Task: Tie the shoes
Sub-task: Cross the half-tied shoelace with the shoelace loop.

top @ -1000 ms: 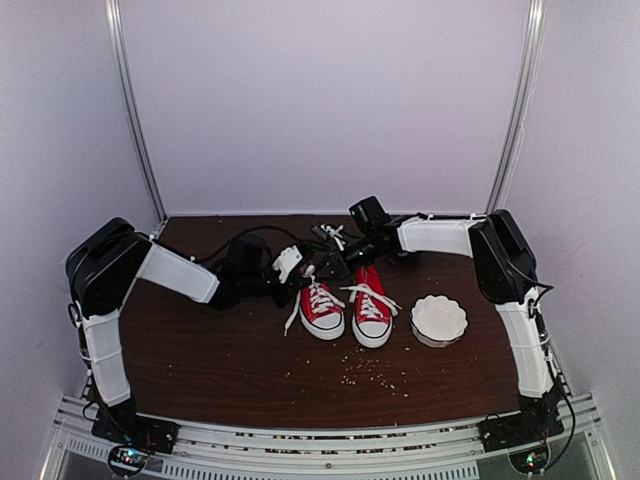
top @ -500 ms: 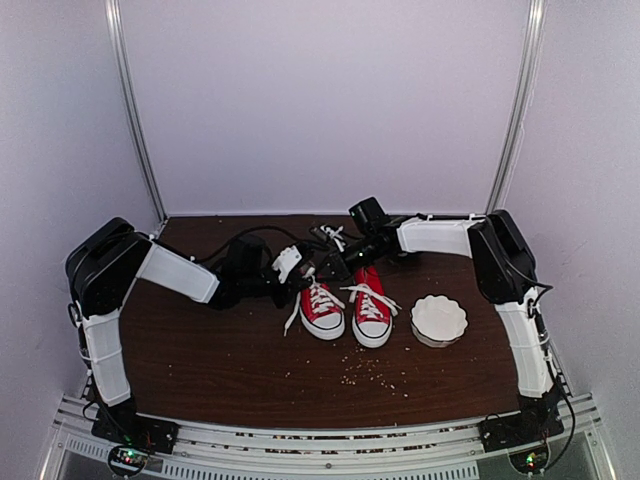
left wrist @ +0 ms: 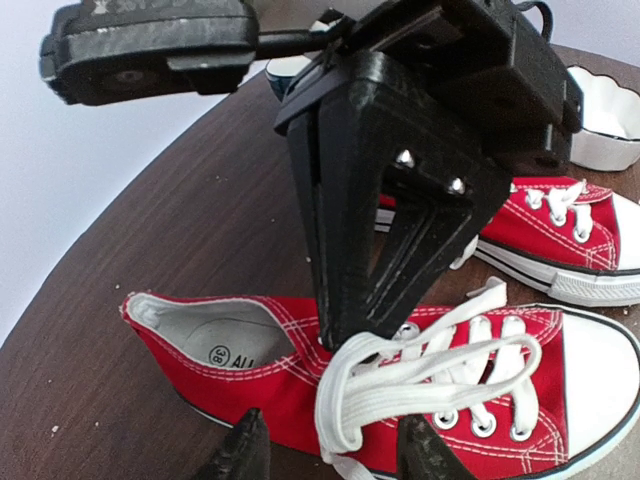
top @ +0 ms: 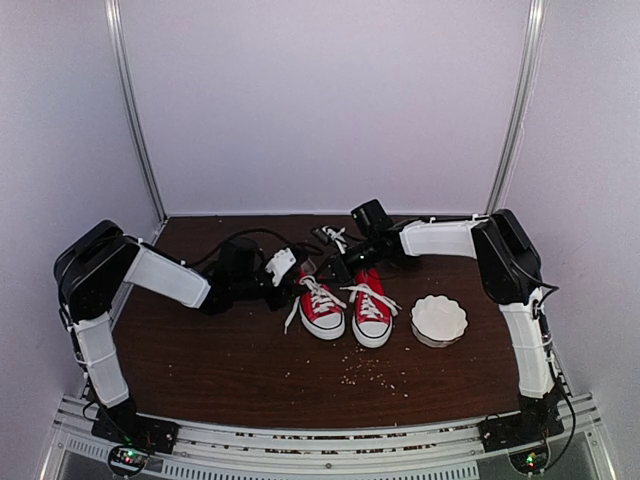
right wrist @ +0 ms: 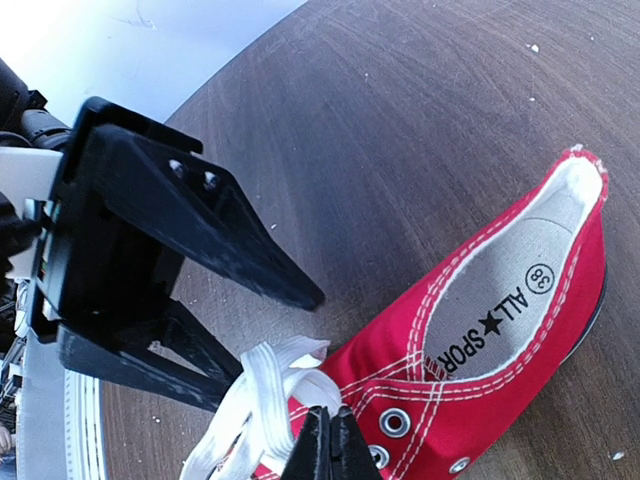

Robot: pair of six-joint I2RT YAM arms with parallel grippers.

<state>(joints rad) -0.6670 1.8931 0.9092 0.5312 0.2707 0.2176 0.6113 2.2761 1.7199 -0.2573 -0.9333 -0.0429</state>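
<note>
left gripper (left wrist: 335, 452): fingers apart, lace loop (left wrist: 345, 390) of red sneaker (left wrist: 235, 372) between them | right gripper (right wrist: 330, 440): fingers together, tips touching that loop

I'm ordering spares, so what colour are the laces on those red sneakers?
The laces are white, shown best in the left wrist view.

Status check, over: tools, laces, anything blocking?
Left tool open, at the shoe. Right tool shut on the lace loop. No bow tied yet. Bowl off to the side, not in the way.
</note>
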